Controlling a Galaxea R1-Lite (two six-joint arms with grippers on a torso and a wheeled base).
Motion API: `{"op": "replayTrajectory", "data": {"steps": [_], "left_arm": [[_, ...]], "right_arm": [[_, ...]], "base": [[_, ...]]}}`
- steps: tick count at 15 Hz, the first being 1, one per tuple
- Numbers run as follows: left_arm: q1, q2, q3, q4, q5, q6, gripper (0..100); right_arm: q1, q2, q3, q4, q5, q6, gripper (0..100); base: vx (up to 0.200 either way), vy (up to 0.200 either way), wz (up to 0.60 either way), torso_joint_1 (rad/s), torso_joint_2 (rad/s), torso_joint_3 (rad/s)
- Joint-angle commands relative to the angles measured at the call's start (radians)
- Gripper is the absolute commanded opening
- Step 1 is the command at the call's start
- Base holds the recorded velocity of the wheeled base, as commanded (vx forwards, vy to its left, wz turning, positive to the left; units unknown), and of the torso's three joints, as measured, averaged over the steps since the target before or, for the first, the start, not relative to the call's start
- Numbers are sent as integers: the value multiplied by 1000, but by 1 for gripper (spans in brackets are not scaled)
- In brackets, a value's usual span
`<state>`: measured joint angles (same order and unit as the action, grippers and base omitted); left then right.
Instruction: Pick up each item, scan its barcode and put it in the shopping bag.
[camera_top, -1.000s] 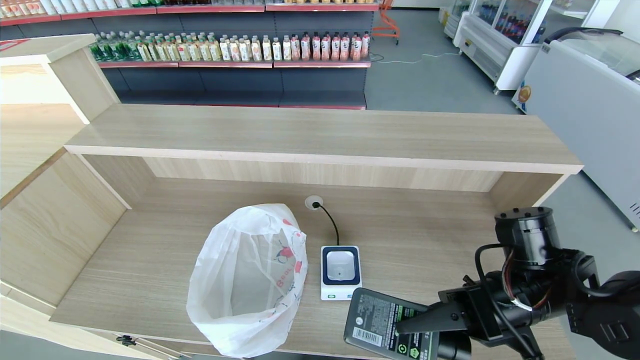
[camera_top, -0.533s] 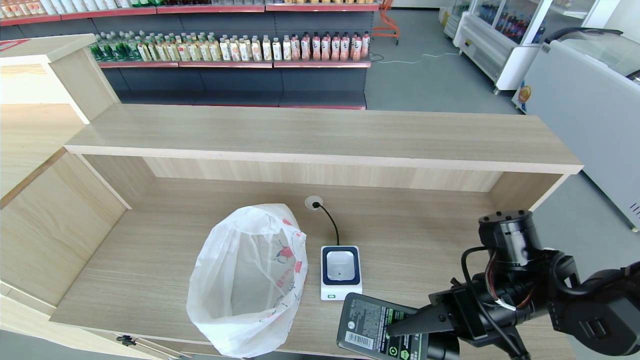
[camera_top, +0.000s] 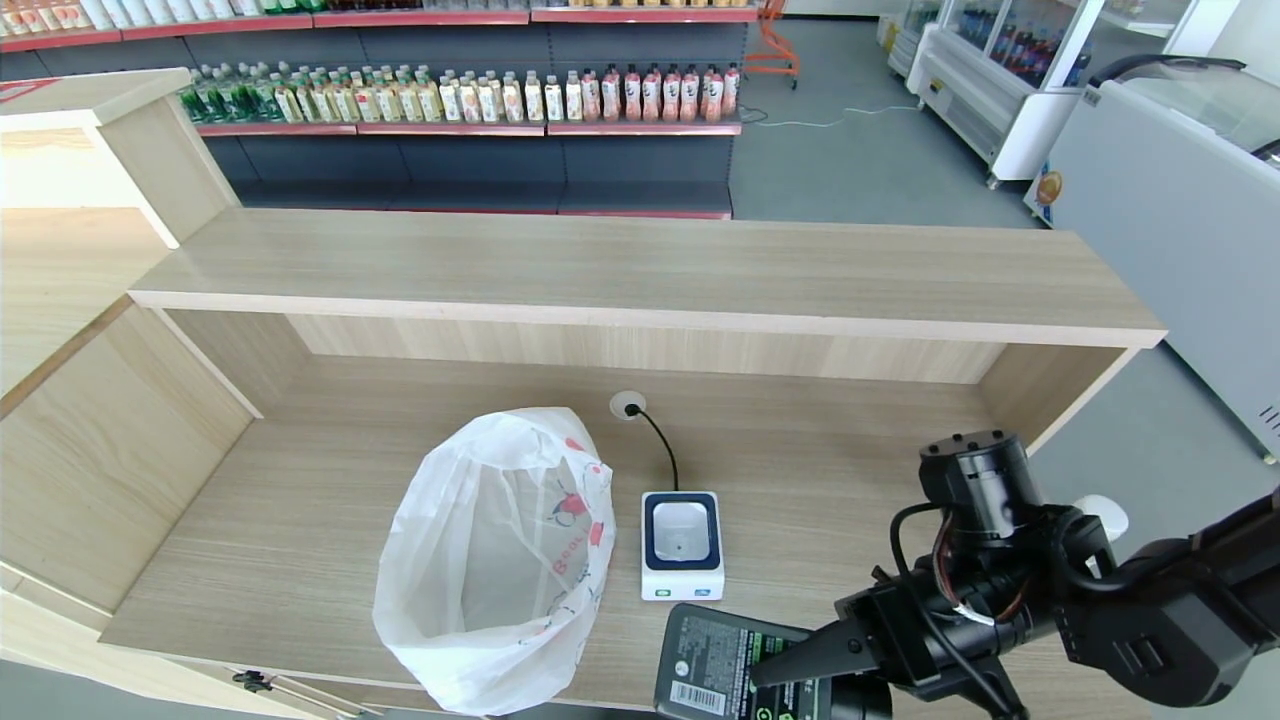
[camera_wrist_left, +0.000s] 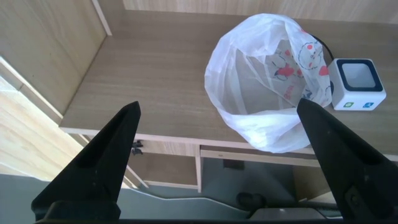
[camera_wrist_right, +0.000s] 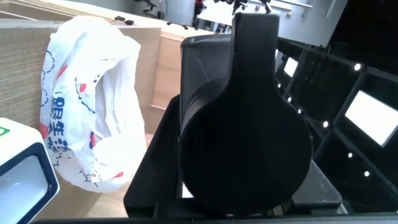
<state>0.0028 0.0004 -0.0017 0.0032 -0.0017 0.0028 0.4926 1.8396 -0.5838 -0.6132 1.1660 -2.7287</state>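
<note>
Right gripper (camera_top: 790, 680) is clamped on the dark flat pack (camera_top: 715, 660) — it hangs just on the robot's side of the scanner (camera_top: 681, 543), barcode label up. The scanner's window faces up too, so I'd say the pack must turn over and go forward. Its long axis seems to run along the gripper, though the end is cut off. Right arm is far nearer. Shopping bag (camera_top: 490, 560) gapes just left of the scanner; left gripper (camera_wrist_left: 217, 106), spread wide and empty, hangs on the robot's side of the bag. Pale wood counter (camera_top: 850, 470) — bottle shelves (camera_top: 470, 100) behind the scanner.
</note>
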Motion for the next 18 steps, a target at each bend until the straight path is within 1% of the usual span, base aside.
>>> {"op": "replayTrajectory", "data": {"steps": [1,5,6,7,9,10,11,12,13,14,16,17,18], "left_arm": [[0,0,0,0,0,-1,100],[0,0,0,0,0,-1,100],[0,0,0,0,0,-1,100],[0,0,0,0,0,0,100],[0,0,0,0,2,0,100],[0,0,0,0,0,0,100],[0,0,0,0,0,-1,100],[0,0,0,0,0,0,100],[0,0,0,0,0,0,100],[0,0,0,0,2,0,100],[0,0,0,0,2,0,100],[0,0,0,0,2,0,100],[0,0,0,0,0,0,100]], "right_arm": [[0,3,2,0,1,0,0],[-3,-5,15,6,4,4,0],[-9,-16,13,6,6,38,0],[-37,-49,15,4,6,112,0],[-85,-146,50,4,4,311,0],[-147,-227,90,6,3,483,0],[-256,-295,147,6,4,616,0],[-396,-368,151,15,29,655,0],[-463,-388,147,75,63,667,0],[-503,-387,145,199,78,676,0],[-514,-407,142,501,69,690,0],[-549,-424,127,621,63,742,0],[-575,-430,117,644,63,776,0]], "base": [[0,0,0,0,0,0],[0,0,0,0,0,0],[0,0,0,0,0,0],[0,0,0,0,0,0],[0,0,0,0,0,0],[0,0,0,0,0,0],[0,0,0,0,0,0],[0,0,0,0,0,0],[0,0,0,0,0,0],[0,0,0,0,0,0],[0,0,0,0,0,0],[0,0,0,0,0,0],[0,0,0,0,0,0]]}}
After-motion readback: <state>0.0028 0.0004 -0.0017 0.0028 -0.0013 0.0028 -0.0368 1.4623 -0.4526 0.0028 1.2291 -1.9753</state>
